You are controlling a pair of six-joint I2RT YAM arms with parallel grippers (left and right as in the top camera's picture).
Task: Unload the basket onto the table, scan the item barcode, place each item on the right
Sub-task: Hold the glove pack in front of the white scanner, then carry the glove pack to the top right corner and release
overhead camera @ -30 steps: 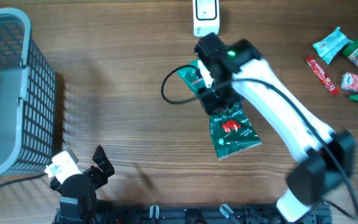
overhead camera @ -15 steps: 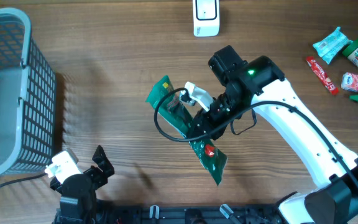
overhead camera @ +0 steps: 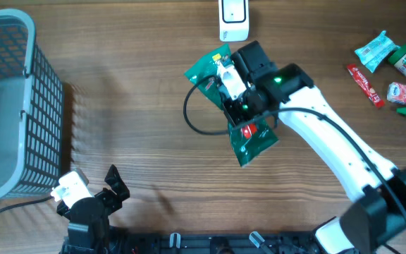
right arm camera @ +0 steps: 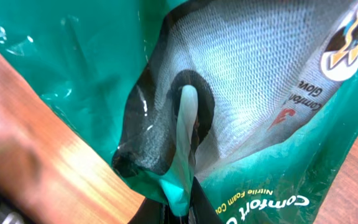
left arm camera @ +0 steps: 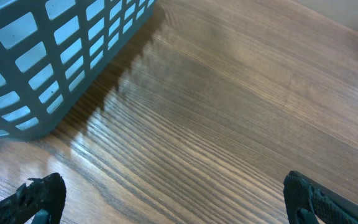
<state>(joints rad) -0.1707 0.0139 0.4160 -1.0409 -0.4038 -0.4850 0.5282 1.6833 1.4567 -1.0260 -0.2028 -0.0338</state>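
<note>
Our right tool (overhead camera: 238, 114) is clenched on the glove packet (overhead camera: 256, 143), holding it just in front of the scanner (overhead camera: 233, 20). The packet is crumpled glossy green film with a grey knit glove showing on its face. Our left tool (overhead camera: 117, 185) stands released, far from the scanner. A slatted blue plastic basket (overhead camera: 48, 120) sits well left of the scanner, and small wrapped goods (overhead camera: 393, 67) lie to the scanner's right. The desk (overhead camera: 132, 92) is brown wood grain.
</note>
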